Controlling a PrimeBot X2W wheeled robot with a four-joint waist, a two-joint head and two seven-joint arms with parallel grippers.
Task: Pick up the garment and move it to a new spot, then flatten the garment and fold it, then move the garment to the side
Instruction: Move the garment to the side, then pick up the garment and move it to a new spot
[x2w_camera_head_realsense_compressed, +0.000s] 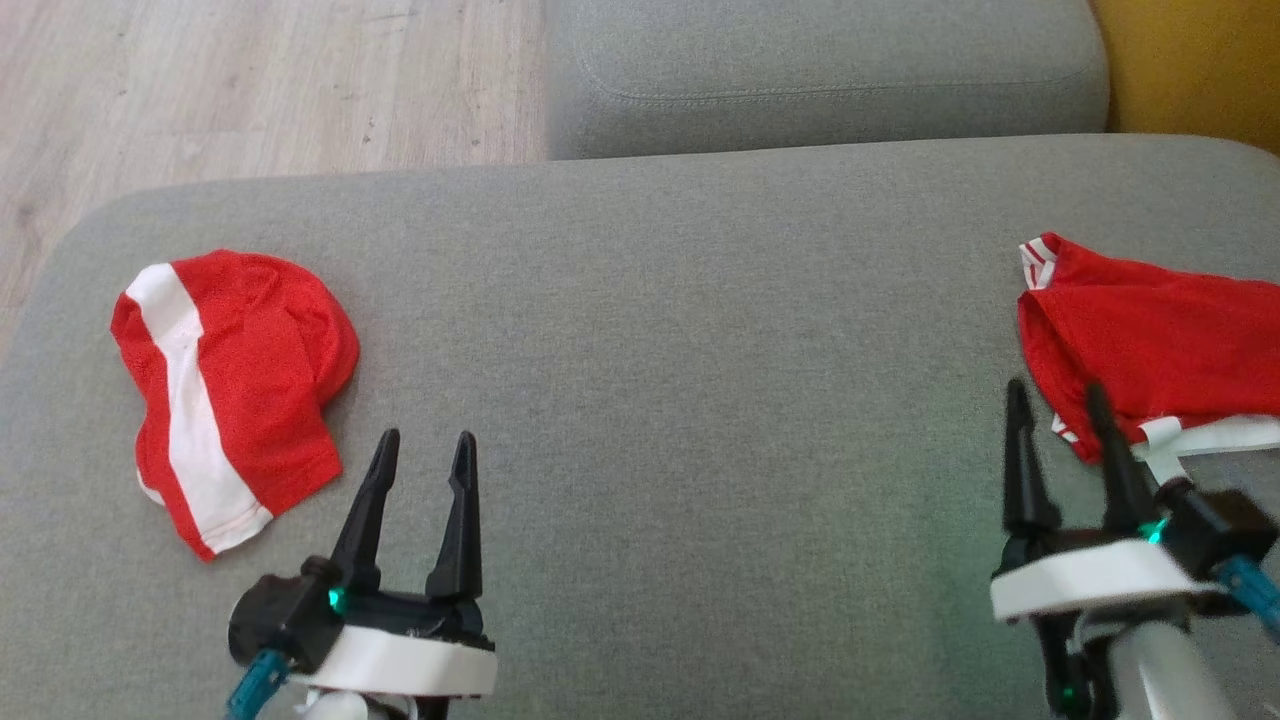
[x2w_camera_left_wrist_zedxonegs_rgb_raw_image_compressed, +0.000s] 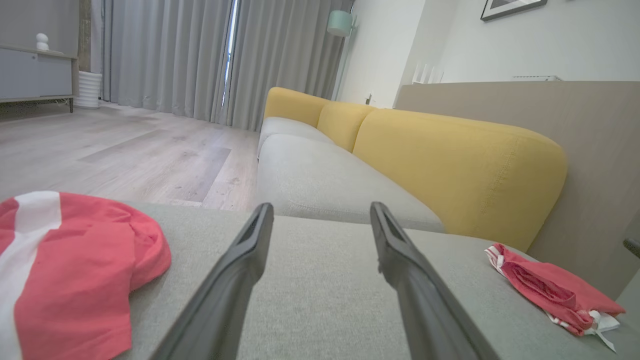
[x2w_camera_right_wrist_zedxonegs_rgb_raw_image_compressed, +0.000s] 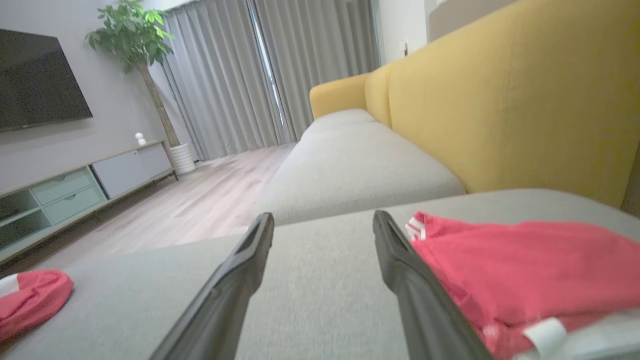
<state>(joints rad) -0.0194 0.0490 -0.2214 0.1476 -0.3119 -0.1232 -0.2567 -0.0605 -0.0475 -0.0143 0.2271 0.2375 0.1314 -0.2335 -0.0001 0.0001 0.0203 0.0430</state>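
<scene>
Fingers (x2w_camera_head_realsense_compressed: 455, 520) of left gripper (x2w_camera_head_realsense_compressed: 427, 437) and right gripper (x2w_camera_head_realsense_compressed: 1056, 388) spread wide, holding nothing. Crumpled red fabric garment with white trim (x2w_camera_head_realsense_compressed: 1150, 340) lies at right end of grey fabric sofa cushion (x2w_camera_head_realsense_compressed: 680, 400), just beside right gripper; contact unclear. Red white-striped garment (x2w_camera_head_realsense_compressed: 240, 370) lies at left end.

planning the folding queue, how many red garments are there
2. The white-striped red garment lies at the left end of the cushion; the white-trimmed red garment lies at its right end, partly out of frame.
</scene>
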